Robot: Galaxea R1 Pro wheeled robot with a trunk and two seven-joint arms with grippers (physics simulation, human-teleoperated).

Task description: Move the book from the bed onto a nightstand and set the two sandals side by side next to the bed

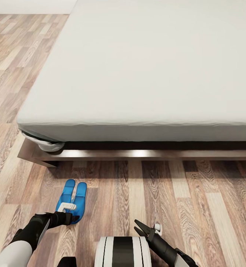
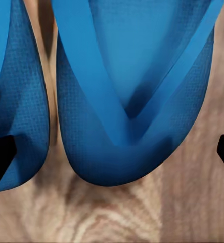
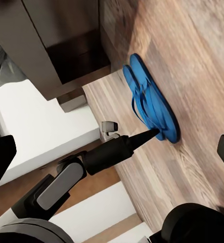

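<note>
Two sandals [image 1: 72, 200] side by side, a narrow gap between them, on wood floor [image 1: 197, 207] near bed [image 1: 145, 74] corner, just off its dark frame. Left arm bent low, forearm reaching toward sandals; left claw [image 1: 68, 212] over their near ends, jaws spread wide, straddling one sandal, gripping nothing. Right arm low beside robot base [image 1: 123, 252], well apart from sandals; right claw [image 1: 140, 227] angled up toward bed, fingers parted, empty.

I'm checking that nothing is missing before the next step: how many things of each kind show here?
Blue sandals: 2
Bed: 1
Grippers: 2, left gripper, right gripper
Total: 5
</note>
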